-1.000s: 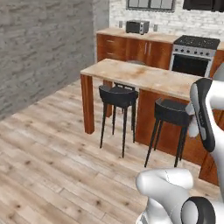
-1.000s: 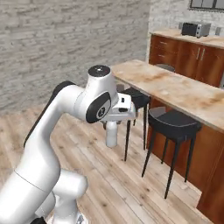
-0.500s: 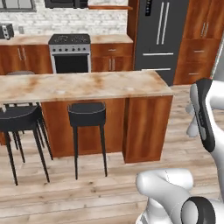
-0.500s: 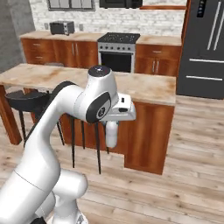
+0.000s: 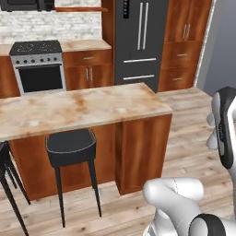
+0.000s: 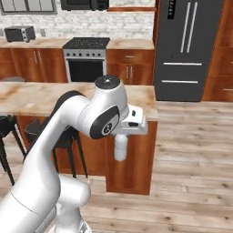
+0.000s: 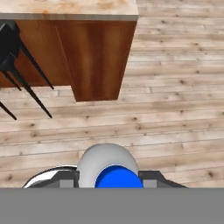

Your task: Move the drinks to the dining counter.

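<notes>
A clear water bottle with a blue cap [image 7: 114, 176] sits between my fingertips, and my gripper [image 7: 109, 180] is shut on it. From the right base view the bottle [image 6: 120, 148] hangs upright under the gripper [image 6: 122, 136], held in the air in front of the end of the dining counter [image 6: 27, 97]. That counter [image 5: 83, 108] is a beige marble slab with rust veins on wood panels. Its corner [image 7: 65, 8] lies across the top of the hand view, well above the wooden floor.
Dark square-seated stools [image 5: 70, 146] stand along the counter's near side. Behind it are a stove [image 5: 37, 64], a dark fridge [image 5: 136, 44] and wooden cabinets [image 5: 186, 41]. Open wood floor [image 6: 195, 154] spreads to the right of the counter's end.
Both base views have swung along the counter, so its right end and the fridge now show: the camera moved. The bottle stays in my gripper.
</notes>
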{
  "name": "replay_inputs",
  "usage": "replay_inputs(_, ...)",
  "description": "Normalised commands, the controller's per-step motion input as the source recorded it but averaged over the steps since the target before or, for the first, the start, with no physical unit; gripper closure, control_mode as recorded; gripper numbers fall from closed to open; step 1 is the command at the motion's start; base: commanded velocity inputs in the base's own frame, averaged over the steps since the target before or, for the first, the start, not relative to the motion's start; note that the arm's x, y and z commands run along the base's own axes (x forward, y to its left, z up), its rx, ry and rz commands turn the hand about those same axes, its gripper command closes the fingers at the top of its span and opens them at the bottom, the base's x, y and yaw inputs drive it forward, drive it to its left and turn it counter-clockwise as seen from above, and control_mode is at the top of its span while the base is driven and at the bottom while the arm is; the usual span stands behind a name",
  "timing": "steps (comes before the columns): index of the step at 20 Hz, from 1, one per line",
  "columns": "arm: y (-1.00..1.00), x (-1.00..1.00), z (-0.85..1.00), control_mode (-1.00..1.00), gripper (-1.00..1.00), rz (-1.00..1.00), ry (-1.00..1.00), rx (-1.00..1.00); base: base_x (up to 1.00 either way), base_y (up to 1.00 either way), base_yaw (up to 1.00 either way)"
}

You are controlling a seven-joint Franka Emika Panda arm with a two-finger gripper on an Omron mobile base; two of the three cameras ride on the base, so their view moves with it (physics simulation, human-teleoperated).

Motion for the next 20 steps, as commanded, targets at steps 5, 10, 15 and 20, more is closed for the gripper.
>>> replay_inputs(5, 0.0, 0.0, 0.0, 1.0, 1.0, 0.0, 0.0, 0.0, 1.0, 0.11, -0.15)
replay_inputs(10, 0.0, 0.0, 0.0, 1.0, 1.0, 0.0, 0.0, 0.0, 1.0, 0.16, -0.13)
replay_inputs(15, 0.0, 0.0, 0.0, 1.0, 1.0, 0.0, 0.0, 0.0, 1.0, 0.2, -0.04)
replay_inputs(20, 0.0, 0.0, 0.0, 1.0, 1.0, 0.0, 0.0, 0.0, 1.0, 0.32, 0.05)
